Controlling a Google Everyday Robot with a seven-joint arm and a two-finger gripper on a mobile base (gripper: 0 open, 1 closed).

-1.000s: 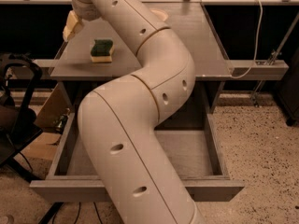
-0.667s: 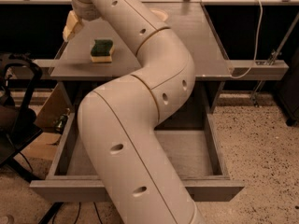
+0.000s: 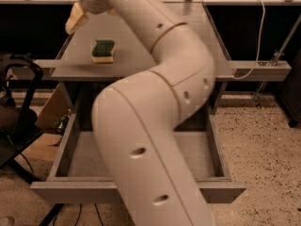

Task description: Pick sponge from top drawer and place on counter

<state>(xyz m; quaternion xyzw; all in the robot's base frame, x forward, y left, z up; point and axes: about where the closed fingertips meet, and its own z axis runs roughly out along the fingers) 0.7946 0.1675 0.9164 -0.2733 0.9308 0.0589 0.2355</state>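
My gripper [image 3: 76, 17] hangs over the far left corner of the counter [image 3: 70, 66], at the top edge of the view and partly cut off. It is spread open. It is apart from the sponge [image 3: 104, 51], which lies flat on the counter nearby, dark green side up over its yellow base. The top drawer [image 3: 66, 147] stands pulled out below, and my arm [image 3: 155, 140] crosses over it.
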